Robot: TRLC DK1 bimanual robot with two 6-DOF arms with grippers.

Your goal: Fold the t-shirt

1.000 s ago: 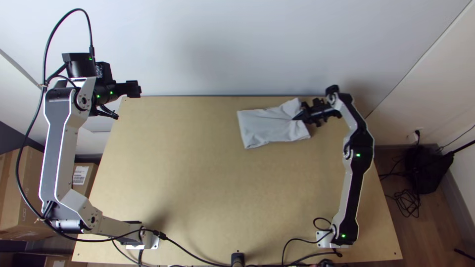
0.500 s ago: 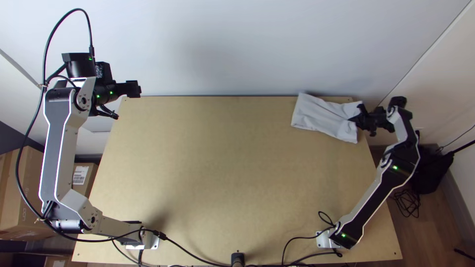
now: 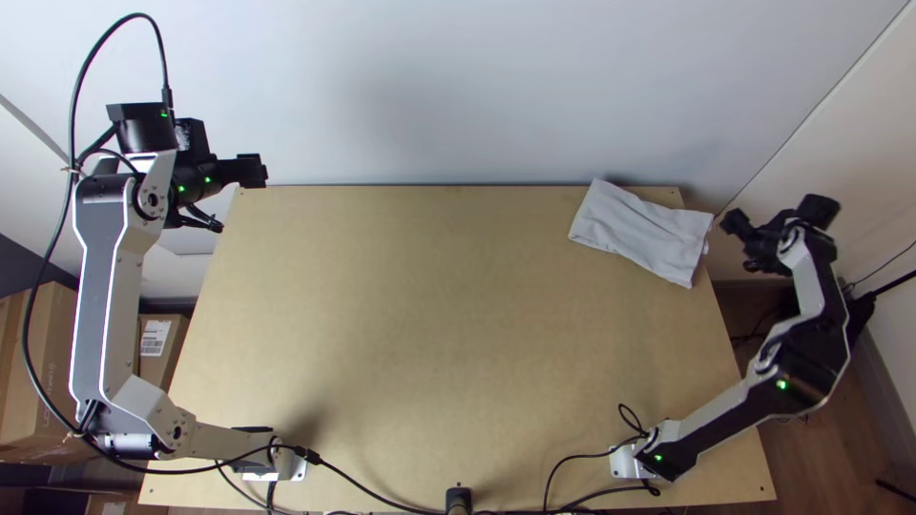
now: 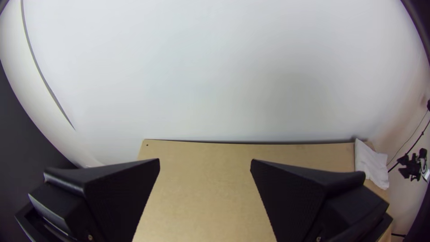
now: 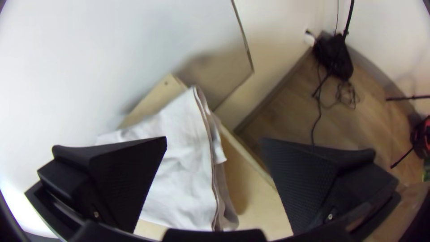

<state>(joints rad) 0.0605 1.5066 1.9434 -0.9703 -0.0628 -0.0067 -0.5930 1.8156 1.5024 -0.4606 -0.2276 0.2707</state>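
Room: a pale wall [image 3: 429, 86] rises behind the light wooden table [image 3: 420, 334]; cardboard boxes [image 3: 43, 381] sit on the left arm's side, beyond the table.
T-shirt: one, white [image 3: 644, 234], at the table's far corner on the right arm's side, folded into a compact oblong and lying aslant. From the top view, its outer end reaches past the table's side edge.
T-shirt, edge detail: the right wrist view adds what the top view flattens, namely several layers stacked along that end, their borders uneven, with a small flap standing out from the rest.
Left gripper: one, black [image 3: 266, 172], well apart from the cloth, near the opposite far corner. The left wrist view gives the state of its jaws: wide, with nothing between the fingers [image 4: 295, 197].
Right gripper: one, black [image 3: 739, 244], just beyond the table's side edge, near the cloth's outer end and apart from it. Jaws well spread; the right wrist view has the fingers [image 5: 304, 188] far from each other, grasping nothing.
Corner floor: the right wrist view opens onto a black object [image 5: 333, 54] by the wall, tangled cables [image 5: 347, 95] on the wood-look floor [image 5: 286, 107], and a red-and-black item [image 5: 420, 136] farther round.
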